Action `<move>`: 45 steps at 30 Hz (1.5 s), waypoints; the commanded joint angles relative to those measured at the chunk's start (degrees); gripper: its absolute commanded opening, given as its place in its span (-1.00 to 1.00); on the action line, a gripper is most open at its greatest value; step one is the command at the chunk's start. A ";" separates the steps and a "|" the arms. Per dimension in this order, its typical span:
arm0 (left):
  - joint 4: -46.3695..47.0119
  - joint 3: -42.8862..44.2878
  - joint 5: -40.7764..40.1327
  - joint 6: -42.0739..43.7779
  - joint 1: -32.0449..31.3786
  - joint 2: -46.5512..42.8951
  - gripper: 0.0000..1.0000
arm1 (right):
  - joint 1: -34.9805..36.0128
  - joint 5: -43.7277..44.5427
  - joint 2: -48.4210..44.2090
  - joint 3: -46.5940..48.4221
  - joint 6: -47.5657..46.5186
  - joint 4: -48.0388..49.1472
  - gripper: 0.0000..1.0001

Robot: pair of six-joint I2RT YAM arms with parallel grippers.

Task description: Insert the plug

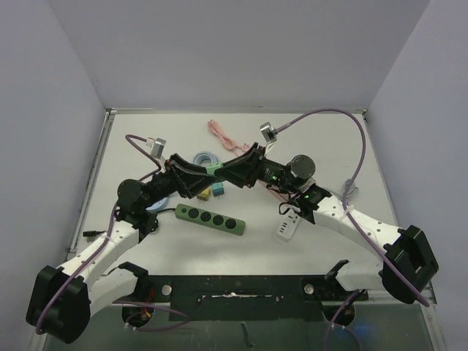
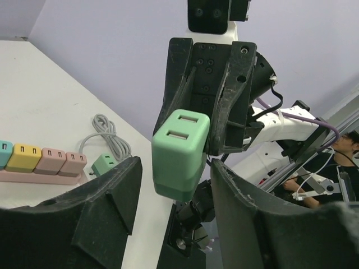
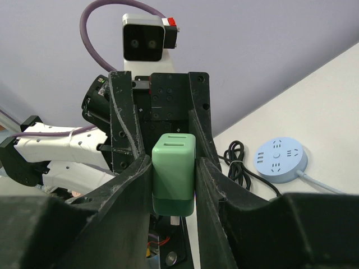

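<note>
On the base side of the fingers, a dark green four-socket power strip [image 1: 210, 219] and a white power strip [image 1: 286, 225] lie flat on the table [image 1: 329, 146]. Above them, in the air, the right gripper [image 3: 174, 171] is pinched narrow on a mint-green two-port USB charger [image 2: 180, 151], gripping its two flanks. The left gripper [image 2: 175, 176] faces it tip to tip and stands partly wide. Its fingers [image 2: 109, 196] straddle the same charger, with a slim gap at one flank; contact at the other cannot be told. Each gripper's body blocks the space straight past the other's fingertips. Under the right arm lies a pastel power strip [image 2: 39, 162], with a small green plug [image 2: 102, 164] on a grey cord at its end. Beyond lie a round blue socket hub [image 3: 280, 158], a black cable [image 3: 238, 162] and a pink cable [image 1: 221, 134].
</note>
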 commanded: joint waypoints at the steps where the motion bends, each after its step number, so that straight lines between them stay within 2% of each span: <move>1: 4.82 3.18 0.56 -0.41 -0.31 0.13 -0.07 | 0.52 -2.25 0.15 1.78 0.57 4.98 -0.68; 5: 4.72 2.97 1.27 0.86 -0.31 0.21 -0.56 | 0.51 -2.39 -0.37 1.85 -0.25 3.67 -0.62; 6: 4.59 2.93 1.78 1.47 -0.31 0.13 -0.78 | 0.51 -2.39 -0.79 1.93 -0.85 3.02 -0.57; 8: 3.01 3.03 2.48 4.52 -0.25 -0.65 -1.00 | 0.45 -2.98 -1.63 2.15 -2.18 0.81 -0.38; 11: -3.22 4.20 3.24 11.57 -0.22 -2.88 -1.00 | 0.18 -3.87 -3.39 3.64 -6.96 -7.10 -0.05; 13: -8.46 5.58 4.44 16.89 -0.22 -4.59 -1.00 | 0.01 -4.06 -4.71 5.78 -12.50 -16.06 0.12; 15: -15.65 7.57 6.83 22.76 -0.30 -5.79 -1.00 | 0.01 -4.76 -5.49 8.11 -18.88 -24.36 0.25; 18: -26.73 11.56 10.97 32.20 -0.31 -6.38 -1.00 | 0.00 -8.63 -5.78 12.32 -28.33 -34.96 0.35; 22: -41.88 18.51 14.10 43.80 -0.40 -5.16 -1.00 | 0.14 -12.11 -3.99 18.61 -39.57 -46.01 0.35; 25: -49.48 20.45 14.90 52.73 -0.50 -4.48 -1.00 | 0.14 -12.27 -1.26 23.78 -47.18 -52.67 0.31; 30: -58.42 21.76 15.14 62.63 -0.58 -4.60 -1.00 | 0.08 -14.15 2.66 29.61 -56.88 -60.49 0.13; 35: -58.87 19.82 15.16 65.93 -0.66 -5.65 -1.00 | 0.18 -17.99 6.21 32.74 -61.83 -63.99 -0.07; 41: -57.81 18.56 15.30 65.81 -0.77 -6.01 -1.00 | 0.18 -18.49 9.81 35.44 -63.66 -68.79 0.12; 45: -57.89 18.06 15.48 65.78 -0.84 -5.75 -1.00 | 0.40 -19.56 12.15 37.52 -63.33 -70.86 0.07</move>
